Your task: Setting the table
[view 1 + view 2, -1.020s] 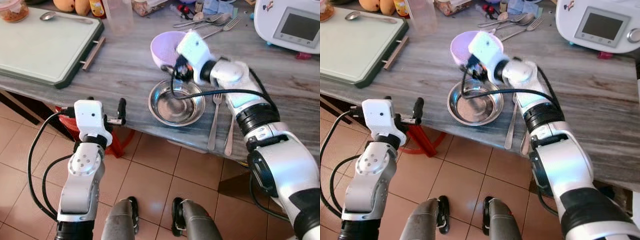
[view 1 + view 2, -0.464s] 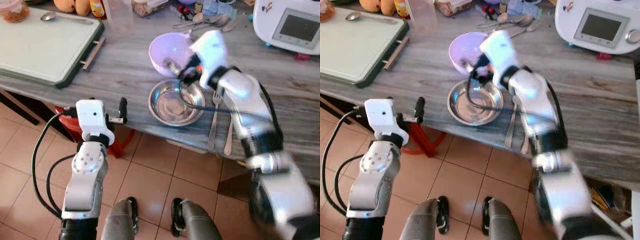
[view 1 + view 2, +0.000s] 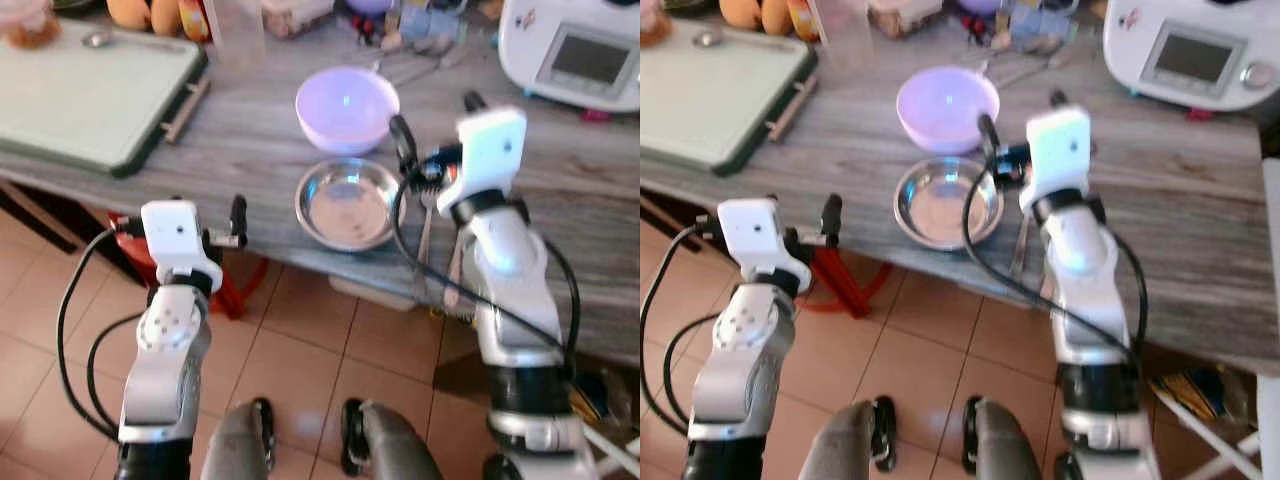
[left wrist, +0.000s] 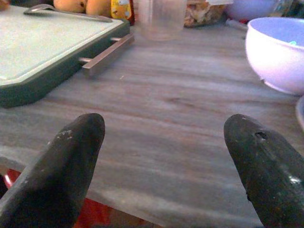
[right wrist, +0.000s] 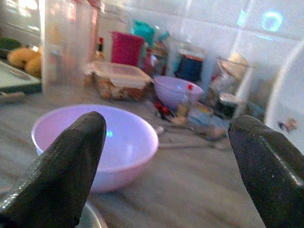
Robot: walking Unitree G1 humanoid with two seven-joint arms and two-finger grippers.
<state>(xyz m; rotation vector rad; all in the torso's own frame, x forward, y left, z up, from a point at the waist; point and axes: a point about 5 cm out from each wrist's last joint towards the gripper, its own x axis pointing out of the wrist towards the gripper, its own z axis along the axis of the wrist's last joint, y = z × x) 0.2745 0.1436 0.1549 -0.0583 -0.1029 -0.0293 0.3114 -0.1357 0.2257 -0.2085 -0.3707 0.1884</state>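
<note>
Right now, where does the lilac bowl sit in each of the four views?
Left eye: lilac bowl upper centre, behind the steel bowl.
Right eye: upper centre.
Left wrist: at the frame's right edge.
Right wrist: lower left, past one finger.
Shared landmark: the green-edged cutting board.

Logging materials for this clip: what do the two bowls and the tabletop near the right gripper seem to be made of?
The lower bowl looks like polished stainless steel: silvery with mirror glints. The lilac bowl looks like matte plastic, perhaps melamine: an even pastel with soft highlights. The tabletop shows grey wood grain streaks, either laminate or finished wood. The right gripper is open above the fork beside the steel bowl.
</note>
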